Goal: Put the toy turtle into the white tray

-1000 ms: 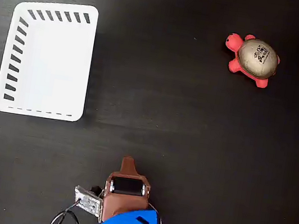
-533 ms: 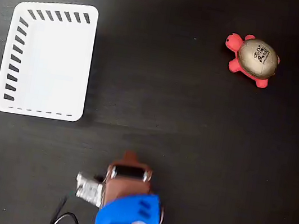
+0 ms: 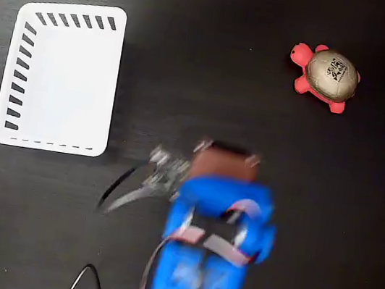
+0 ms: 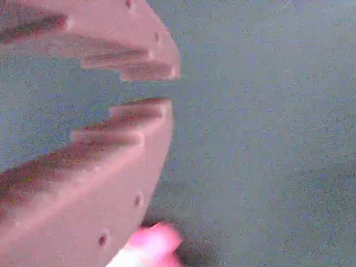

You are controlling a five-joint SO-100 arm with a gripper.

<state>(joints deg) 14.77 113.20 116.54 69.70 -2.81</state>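
pink turtle untouched, far from white tray. reach step. gripper narrowly parted, empty. next: widen, close over shell.

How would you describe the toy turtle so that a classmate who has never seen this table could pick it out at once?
Start from the black table in the fixed view and look to its upper right, far from the white tray on the left. There sits the toy turtle: alone there, red-pink head and legs, with a rounded beige-grey shell bearing a black mark.
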